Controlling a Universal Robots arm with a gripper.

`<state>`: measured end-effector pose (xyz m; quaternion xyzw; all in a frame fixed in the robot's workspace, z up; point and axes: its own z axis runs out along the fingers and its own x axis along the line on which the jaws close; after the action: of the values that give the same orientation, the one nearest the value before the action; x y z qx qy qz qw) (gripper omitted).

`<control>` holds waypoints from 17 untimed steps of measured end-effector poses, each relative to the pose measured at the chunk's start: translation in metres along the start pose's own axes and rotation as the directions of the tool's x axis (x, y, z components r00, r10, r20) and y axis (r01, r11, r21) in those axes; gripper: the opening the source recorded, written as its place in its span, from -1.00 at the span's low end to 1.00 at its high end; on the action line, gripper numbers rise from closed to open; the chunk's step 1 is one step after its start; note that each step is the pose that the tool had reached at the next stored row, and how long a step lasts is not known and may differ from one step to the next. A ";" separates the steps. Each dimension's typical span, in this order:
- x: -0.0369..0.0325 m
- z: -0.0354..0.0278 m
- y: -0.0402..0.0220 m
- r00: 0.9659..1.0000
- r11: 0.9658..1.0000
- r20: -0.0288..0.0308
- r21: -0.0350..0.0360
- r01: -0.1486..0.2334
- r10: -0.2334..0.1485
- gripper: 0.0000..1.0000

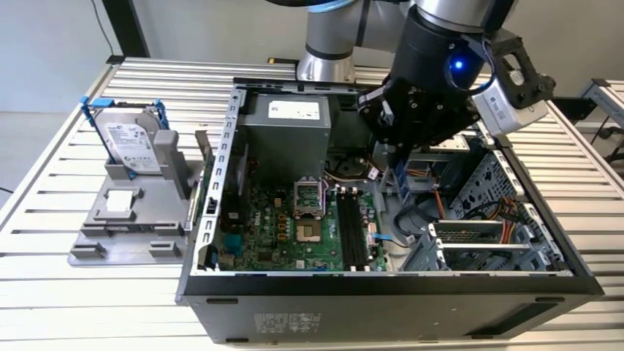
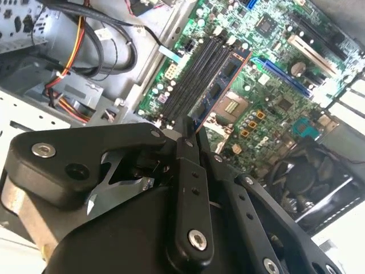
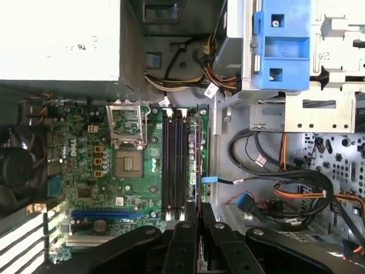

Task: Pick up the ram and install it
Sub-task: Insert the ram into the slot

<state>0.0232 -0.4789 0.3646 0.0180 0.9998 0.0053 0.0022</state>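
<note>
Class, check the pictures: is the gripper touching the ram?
Touching. In the second wrist view the gripper is shut on the ram, its fingers pinching the stick's near end.

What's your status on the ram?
Claw shut on the ram, inside the case above the motherboard. Ram not seated; black slots bare. Cables lie beside slots, not across.
</note>
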 end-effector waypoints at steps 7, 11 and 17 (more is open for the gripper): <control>-0.0081 0.0129 0.0009 1.000 1.000 0.000 0.000 -0.024 0.024 -1.00; -0.0117 0.0213 0.0015 0.999 0.999 0.000 0.000 -0.038 0.038 -1.00; -0.0117 0.0282 0.0019 0.999 0.999 0.000 0.000 -0.043 0.043 -1.00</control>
<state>0.0351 -0.4771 0.3365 0.0397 0.9992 0.0051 0.0022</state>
